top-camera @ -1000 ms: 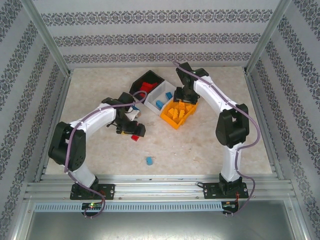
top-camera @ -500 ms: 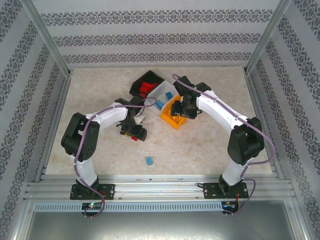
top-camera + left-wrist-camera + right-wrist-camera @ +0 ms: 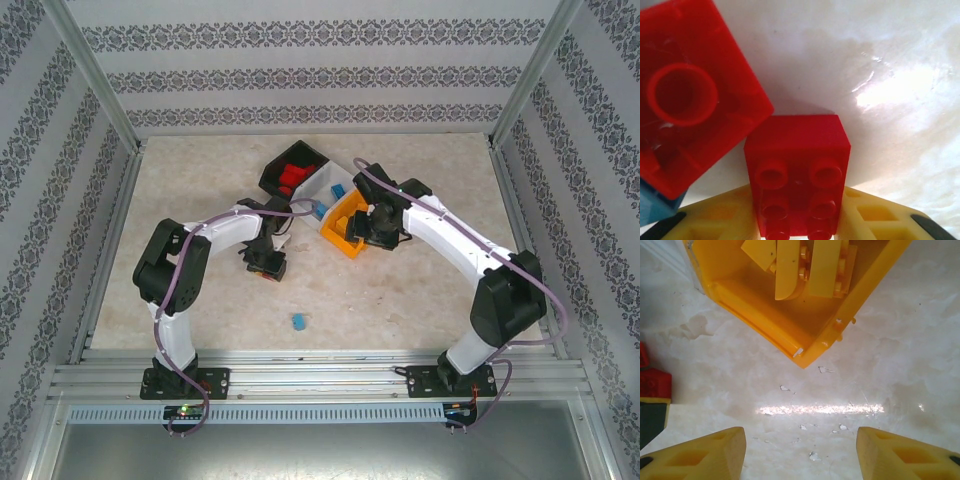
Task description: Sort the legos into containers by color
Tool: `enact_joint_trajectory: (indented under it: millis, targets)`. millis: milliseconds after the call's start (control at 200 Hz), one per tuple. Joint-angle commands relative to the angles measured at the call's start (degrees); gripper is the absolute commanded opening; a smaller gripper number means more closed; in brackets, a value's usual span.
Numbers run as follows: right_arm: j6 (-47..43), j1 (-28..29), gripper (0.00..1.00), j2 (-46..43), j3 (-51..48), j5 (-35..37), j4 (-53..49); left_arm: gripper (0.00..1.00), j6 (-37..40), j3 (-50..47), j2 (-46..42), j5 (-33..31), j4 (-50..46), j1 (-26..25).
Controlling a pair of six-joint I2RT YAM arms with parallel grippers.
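Left tool [image 3: 268,262] lowered, clamping red brick [image 3: 797,170]; right tool [image 3: 800,452] wide, empty. Containers [image 3: 338,240] hold most bricks; blue brick [image 3: 299,321] lower centre remains.

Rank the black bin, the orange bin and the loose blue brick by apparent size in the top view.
1. black bin and orange bin: about alike; the right arm hides part of the orange one, so I won't rank them.
2. loose blue brick, far smaller.

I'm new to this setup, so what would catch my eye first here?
A red brick sits clamped in the left jaws, an overturned red brick beside it. Mid-table, black, white and orange bins stand in a row, and one blue brick lies alone nearer the arms.
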Motion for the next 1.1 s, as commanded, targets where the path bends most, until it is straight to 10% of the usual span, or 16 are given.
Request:
enact_joint_trajectory:
  millis: [0,445,1094]
  targets:
    - [1.6,0.6,0.61,-1.8,-1.3,-0.6,-0.3,0.34,-0.4,0.9,-1.5,1.7,0.3,-0.8]
    - [2.8,0.8,0.61,0.7,1.9,-2.1,-2.9,0.36,-7.2,15.4,-9.4,10.0,-1.6,4.5]
    - [-8.1,0.7,0.60,12.3,10.0,-14.4,-2.5,0.37,-30.3,45.6,20.8,22.0,15.2,13.3]
